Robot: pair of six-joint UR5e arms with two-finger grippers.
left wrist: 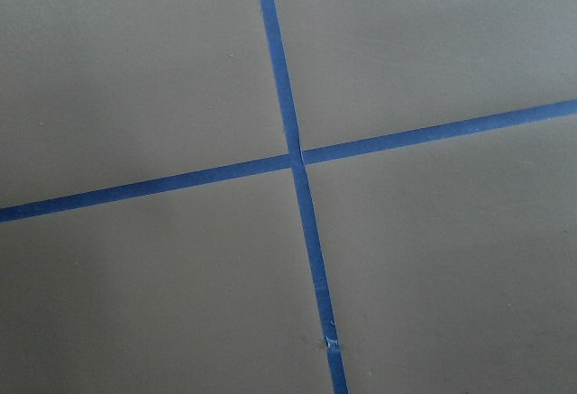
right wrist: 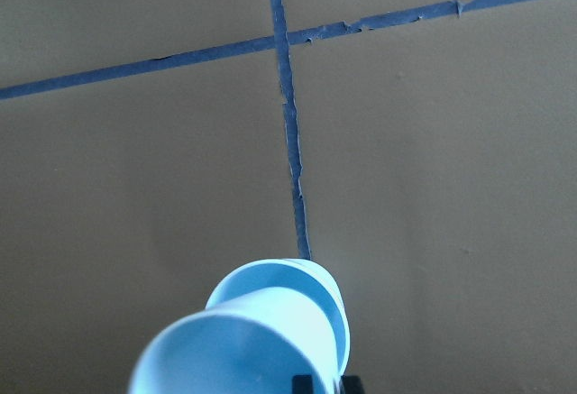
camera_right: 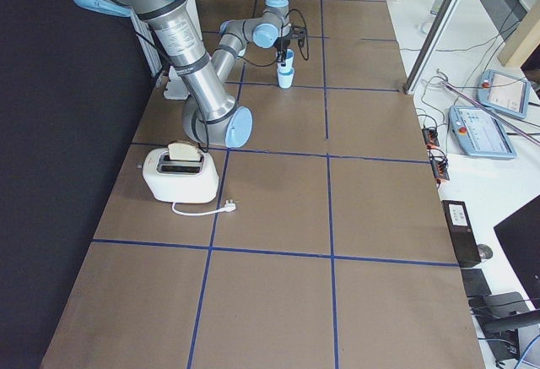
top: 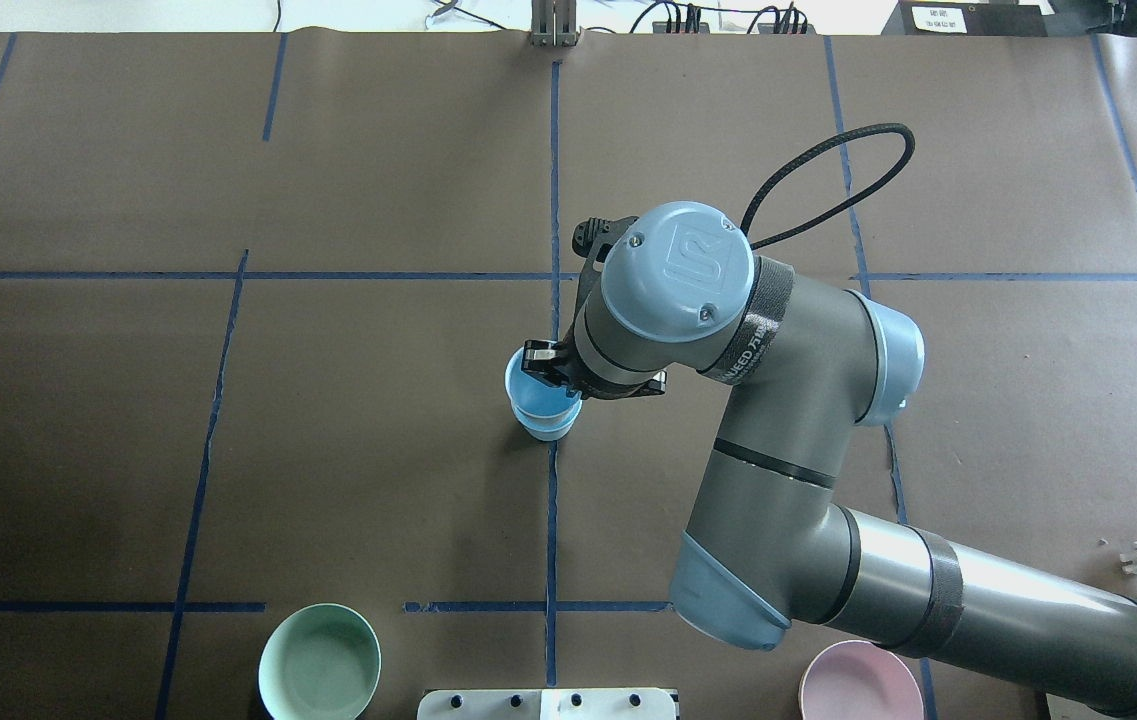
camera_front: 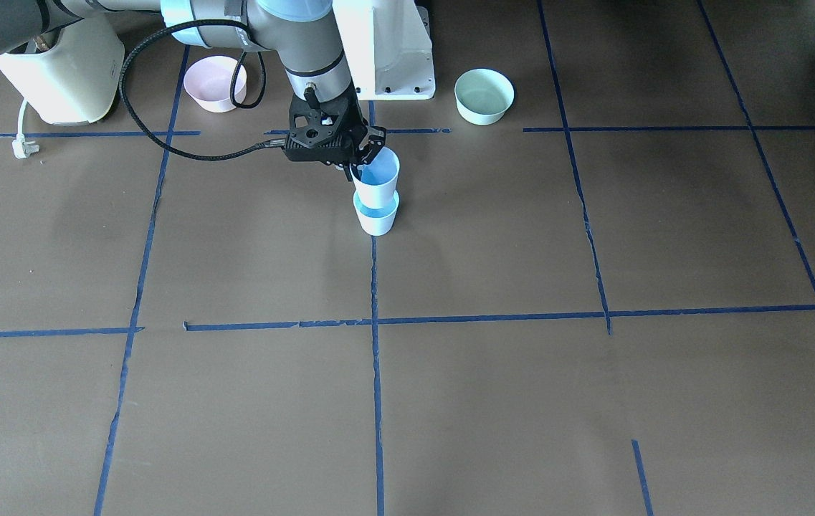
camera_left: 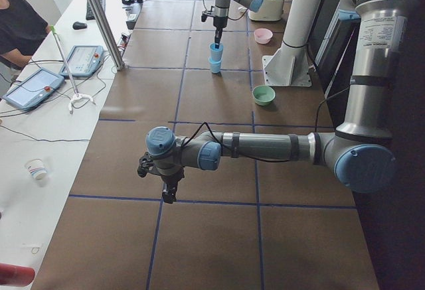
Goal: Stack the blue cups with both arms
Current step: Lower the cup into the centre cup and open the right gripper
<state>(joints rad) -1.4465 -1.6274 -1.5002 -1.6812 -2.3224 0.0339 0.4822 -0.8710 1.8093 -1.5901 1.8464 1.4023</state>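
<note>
Two pale blue cups stand at the table's centre line. The lower blue cup (camera_front: pixel 377 219) rests on the brown paper. The upper blue cup (camera_front: pixel 377 176) sits partly inside it, tilted a little. My right gripper (camera_front: pixel 364 159) is shut on the upper cup's rim, one finger inside and one outside. The overhead view shows the same, with the right gripper (top: pixel 540 362) over the upper cup (top: pixel 536 398). The right wrist view shows both cup rims (right wrist: pixel 270 322) at its bottom edge. My left gripper (camera_left: pixel 167 192) hangs over bare table far from the cups. I cannot tell whether it is open or shut.
A pink bowl (camera_front: pixel 215 84) and a green bowl (camera_front: pixel 484 96) sit near the white pedestal (camera_front: pixel 393 50). A toaster (camera_front: pixel 63 72) with its loose plug (camera_front: pixel 24 147) stands at the robot's right. Blue tape lines cross the paper.
</note>
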